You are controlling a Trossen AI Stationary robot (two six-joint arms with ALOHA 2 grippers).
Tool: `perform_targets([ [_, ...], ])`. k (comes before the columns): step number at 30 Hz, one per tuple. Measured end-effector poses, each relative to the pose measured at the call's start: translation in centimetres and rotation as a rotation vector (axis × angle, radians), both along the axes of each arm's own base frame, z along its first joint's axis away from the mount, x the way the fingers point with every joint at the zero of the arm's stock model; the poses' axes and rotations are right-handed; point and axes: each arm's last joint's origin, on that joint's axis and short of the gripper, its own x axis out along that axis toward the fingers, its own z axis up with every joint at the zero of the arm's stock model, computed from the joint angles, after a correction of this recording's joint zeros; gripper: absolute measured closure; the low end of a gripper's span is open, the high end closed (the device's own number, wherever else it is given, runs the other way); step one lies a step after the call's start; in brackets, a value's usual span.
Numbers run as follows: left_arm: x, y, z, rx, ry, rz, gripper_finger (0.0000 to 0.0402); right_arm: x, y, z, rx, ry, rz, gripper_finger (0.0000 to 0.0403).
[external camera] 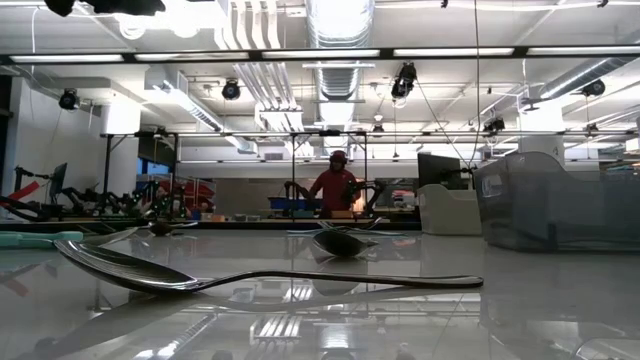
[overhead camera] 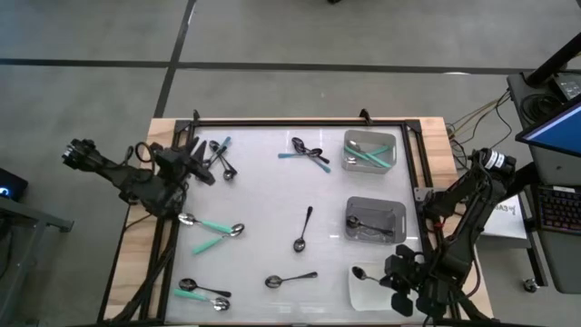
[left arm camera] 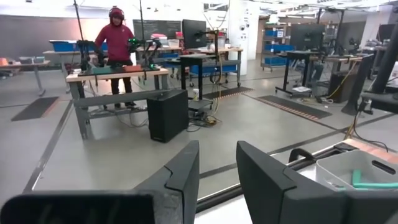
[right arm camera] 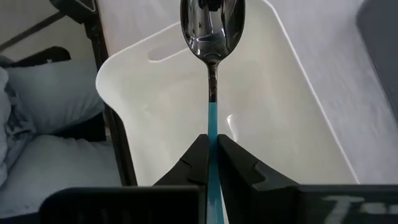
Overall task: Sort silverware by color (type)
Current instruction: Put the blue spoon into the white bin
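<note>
From above, the right gripper (overhead camera: pixel 399 277) hangs over the white tray (overhead camera: pixel 363 292), pinching a teal-handled spoon (overhead camera: pixel 360 272) whose bowl points toward the worktop's (overhead camera: pixel 263 236) middle. The left gripper (overhead camera: pixel 195 163) hovers near the far-left spoons, holding nothing. Two grey trays (overhead camera: pixel 390 211) already hold spoons; roughly a dozen lie loose, so sorting looks under halfway.

Low down, a metal spoon (external camera: pixel 250 277) lies crosswise.

The left wrist view shows fingers (left arm camera: pixel 186 177) apart.

The right wrist view shows the spoon's long axis running straight out from the clamped fingers (right arm camera: pixel 199 162).

I find no legible text, one partial pale letter, perhaps a T, on the right wrist mount (right arm camera: pixel 339 205), no brands, no numbers
</note>
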Motion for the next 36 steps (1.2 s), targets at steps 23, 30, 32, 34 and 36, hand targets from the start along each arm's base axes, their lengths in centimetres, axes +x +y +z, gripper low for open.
perform_targets([
  [23,0.8,-0.4,-0.4,0.006,0.025,-0.073,0.0312,1.0,-0.2,-0.8,-0.038,-0.061,-0.104,0.0390],
  [30,0.8,-0.4,-0.4,0.004,0.024,-0.089,0.0312,0.9,0.0,-0.9,-0.006,-0.012,-0.050,0.0390],
  [32,0.8,-0.4,-0.3,0.002,0.021,-0.089,0.0312,0.8,0.1,-0.9,0.002,0.016,-0.022,0.0390],
  [34,0.7,-0.4,-0.3,0.002,0.020,-0.089,0.0312,0.8,0.2,-1.0,0.012,0.045,0.010,0.0390],
  [36,0.7,-0.4,-0.3,0.000,0.017,-0.089,0.0312,0.7,0.3,-1.0,0.010,0.059,0.045,0.0390],
])
